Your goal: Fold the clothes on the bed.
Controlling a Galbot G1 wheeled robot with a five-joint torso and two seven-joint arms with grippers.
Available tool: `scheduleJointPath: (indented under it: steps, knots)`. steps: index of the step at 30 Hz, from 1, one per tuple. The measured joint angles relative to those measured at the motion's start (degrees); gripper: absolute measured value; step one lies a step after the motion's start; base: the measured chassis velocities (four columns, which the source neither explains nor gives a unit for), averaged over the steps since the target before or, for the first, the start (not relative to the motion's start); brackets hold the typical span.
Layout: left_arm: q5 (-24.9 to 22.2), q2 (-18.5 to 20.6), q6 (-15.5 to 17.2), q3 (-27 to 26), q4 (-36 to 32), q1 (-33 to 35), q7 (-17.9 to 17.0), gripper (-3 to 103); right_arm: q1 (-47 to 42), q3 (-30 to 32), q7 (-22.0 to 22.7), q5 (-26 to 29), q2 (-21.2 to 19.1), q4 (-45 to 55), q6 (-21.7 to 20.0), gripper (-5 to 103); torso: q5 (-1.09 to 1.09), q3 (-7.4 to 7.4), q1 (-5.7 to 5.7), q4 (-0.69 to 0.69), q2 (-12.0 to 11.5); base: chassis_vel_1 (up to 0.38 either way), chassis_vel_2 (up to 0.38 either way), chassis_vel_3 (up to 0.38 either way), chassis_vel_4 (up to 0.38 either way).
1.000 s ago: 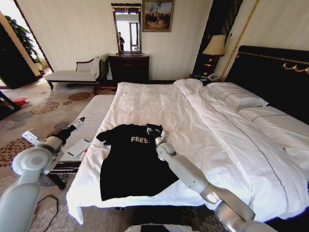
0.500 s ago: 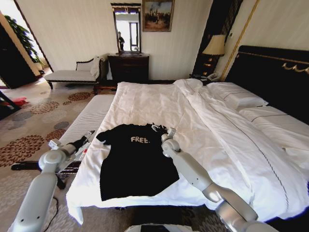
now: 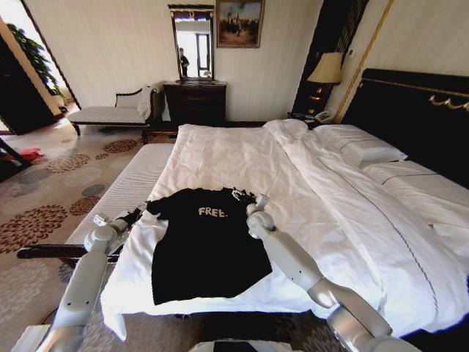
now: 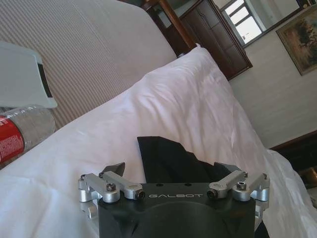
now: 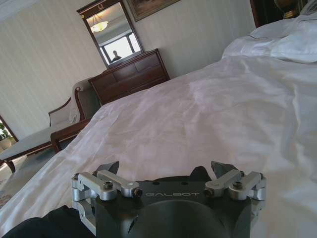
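Note:
The clothes are one black T-shirt with pale "FREE" lettering, lying flat near the foot of the bed on its white sheet. My left gripper is at the bed's left edge, right by the shirt's left sleeve. In the left wrist view this gripper is open, with the black sleeve lying between its fingers. My right gripper rests at the shirt's right shoulder. The right wrist view shows it open, low over the sheet, a bit of black cloth at its tips.
A narrow striped bench runs along the bed's left side, with a red-labelled bottle and a white flat object on it. The dark headboard and pillows are at the right. A dresser and chaise stand by the far wall.
My left arm has swung from over the bench toward the bed, bringing its gripper to the shirt's left sleeve. The right gripper has shifted slightly right at the shirt's shoulder.

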Motion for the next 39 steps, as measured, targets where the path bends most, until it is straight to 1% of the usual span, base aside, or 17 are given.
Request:
scheduleJointPath:
  steps: [11, 14, 15, 16, 18, 19, 21, 22, 23, 24, 27, 28, 31, 34, 35, 37, 39]
  knots:
    - [2.3, -3.5, -2.1, -0.1, 6.0, -3.5, 1.6, 102, -0.1, 0.0, 1.0, 0.5, -0.6, 0.4, -0.4, 100, 0.00, 0.00, -0.01, -0.02, 0.0, 0.000, 0.000, 0.000, 0.000]
    - [3.2, -4.3, -2.7, -0.1, 7.4, -4.2, 2.4, 98, -0.2, 0.1, 1.1, 0.5, -0.7, 0.4, -0.4, 100, 0.00, 0.00, 0.00, -0.01, 0.0, 0.000, 0.000, 0.000, 0.000]
    - [4.0, -4.7, -3.0, -0.1, 8.0, -4.5, 3.0, 93, -0.2, 0.2, 1.3, 0.5, -0.7, 0.3, -0.5, 100, 0.00, 0.00, -0.01, 0.00, 0.0, 0.000, 0.000, 0.000, 0.000]
    - [4.0, -4.7, -3.0, -0.1, 8.0, -4.5, 3.0, 93, -0.2, 0.2, 1.3, 0.5, -0.7, 0.3, -0.5, 100, 0.00, 0.00, -0.01, 0.00, 0.0, 0.000, 0.000, 0.000, 0.000]
    - [4.7, -5.2, -3.5, -0.1, 8.4, -4.8, 3.6, 83, -0.2, 0.2, 1.5, 0.6, -0.7, 0.3, -0.6, 100, 0.00, -0.01, -0.01, 0.00, 0.0, 0.000, 0.000, 0.000, 0.000]
    - [4.7, -5.2, -3.5, -0.1, 8.4, -4.8, 3.6, 83, -0.2, 0.2, 1.5, 0.6, -0.7, 0.3, -0.6, 100, 0.00, -0.01, -0.01, 0.00, 0.0, 0.000, 0.000, 0.000, 0.000]
    - [4.9, -5.6, -3.7, -0.1, 8.4, -4.9, 3.9, 73, -0.2, 0.2, 1.7, 0.6, -0.7, 0.2, -0.7, 100, 0.00, -0.01, -0.01, -0.01, 0.0, 0.000, 0.000, 0.000, 0.000]
    - [5.0, -5.7, -3.8, -0.1, 8.4, -4.9, 4.0, 73, -0.2, 0.2, 1.8, 0.6, -0.7, 0.2, -0.8, 100, 0.00, 0.00, -0.01, -0.01, 0.0, 0.000, 0.000, 0.000, 0.000]
    - [5.3, -5.7, -4.1, -0.1, 8.1, -4.9, 4.3, 67, -0.1, 0.1, 1.9, 0.6, -0.7, 0.1, -0.8, 100, 0.00, -0.01, -0.01, -0.02, 0.0, 0.000, 0.000, 0.000, 0.000]
    - [5.3, -5.7, -4.1, -0.1, 8.1, -4.9, 4.3, 67, -0.1, 0.1, 1.9, 0.6, -0.7, 0.1, -0.8, 100, 0.00, -0.01, -0.01, -0.02, 0.0, 0.000, 0.000, 0.000, 0.000]
    - [7.7, -5.6, -6.1, 0.1, 7.9, -4.2, 5.5, 51, -0.1, 0.1, 2.1, 0.6, -0.7, -0.1, -0.9, 100, -0.01, -0.01, -0.01, -0.01, 0.0, 0.000, 0.000, 0.000, 0.000]
    - [7.7, -5.6, -6.1, 0.1, 7.9, -4.2, 5.5, 51, -0.1, 0.1, 2.1, 0.6, -0.7, -0.1, -0.9, 100, -0.01, -0.01, -0.01, -0.01, 0.0, 0.000, 0.000, 0.000, 0.000]
    - [8.8, -5.3, -6.9, 0.1, 7.8, -3.6, 6.6, 34, -0.1, 0.1, 2.2, 0.6, -0.6, -0.4, -1.0, 100, -0.01, -0.01, -0.01, 0.00, 0.0, 0.000, 0.000, 0.000, 0.000]
    - [8.8, -5.1, -7.2, 0.1, 7.8, -3.4, 7.1, 29, -0.1, 0.1, 2.4, 0.5, -0.5, -0.5, -1.0, 100, -0.01, -0.01, -0.01, 0.00, 0.0, 0.000, 0.000, 0.000, 0.000]
    - [8.8, -5.0, -7.4, 0.1, 7.7, -3.3, 7.6, 18, -0.1, 0.1, 2.4, 0.5, -0.4, -0.5, -1.0, 100, -0.01, -0.01, -0.01, -0.01, 0.0, 0.000, 0.000, 0.000, 0.000]
    - [8.8, -5.0, -7.4, 0.1, 7.6, -3.3, 7.6, 18, -0.2, 0.1, 2.5, 0.5, -0.4, -0.5, -1.0, 100, -0.01, -0.01, -0.01, -0.01, 0.0, 0.000, 0.000, 0.000, 0.000]
    - [8.9, -4.9, -7.5, 0.1, 7.4, -3.3, 7.7, 7, -0.2, 0.1, 2.6, 0.5, -0.4, -0.5, -1.1, 100, -0.01, -0.01, -0.01, -0.01, 0.0, 0.000, 0.000, 0.000, 0.000]
